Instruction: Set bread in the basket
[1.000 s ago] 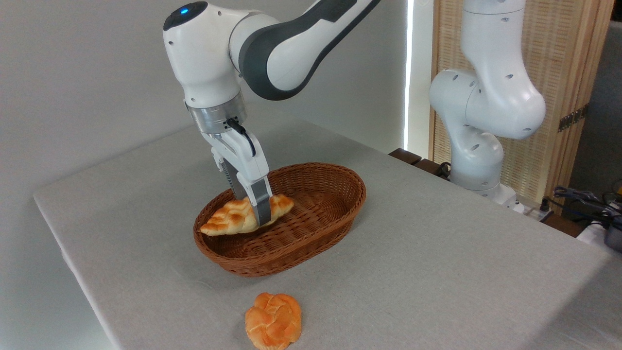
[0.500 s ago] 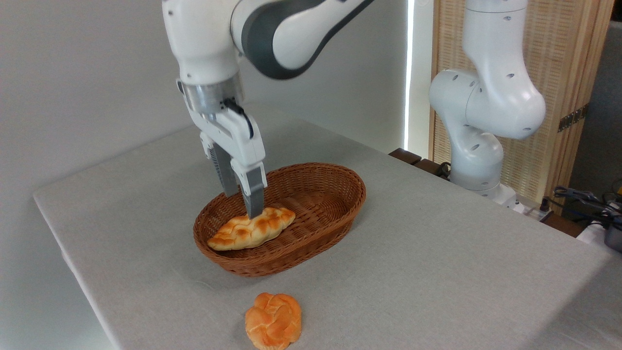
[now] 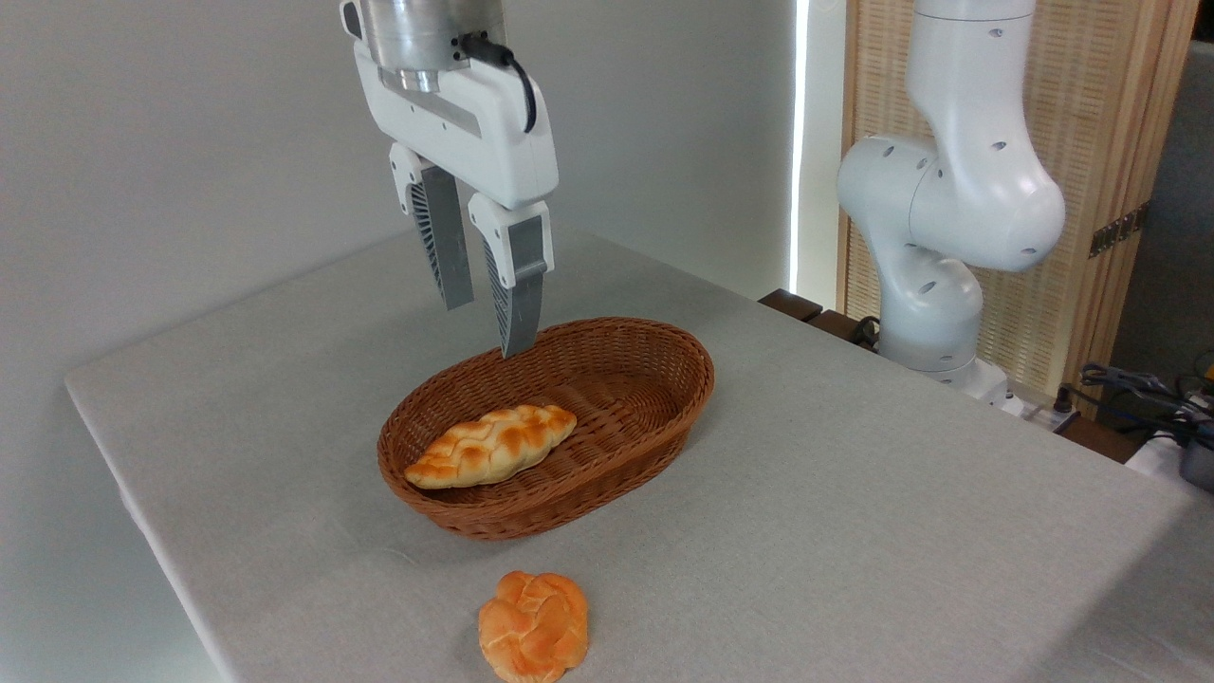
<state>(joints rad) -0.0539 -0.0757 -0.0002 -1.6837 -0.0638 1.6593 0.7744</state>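
Observation:
The bread (image 3: 491,445), a long braided loaf with golden-brown patches, lies inside the brown wicker basket (image 3: 654,417), in its left half and free of any grip. High above the basket's back rim hangs my gripper (image 3: 487,329), open, with nothing between its grey fingers. A clear gap separates the fingertips from the loaf below.
A small round orange knotted bun (image 3: 534,626) sits on the grey table (image 3: 854,493) in front of the basket, near the front edge. The arm's white base (image 3: 948,218) stands at the back right, with cables (image 3: 1138,389) beside it.
The gripper let go of the bread, which now rests in the basket. The gripper has since risen well above the basket with its fingers apart.

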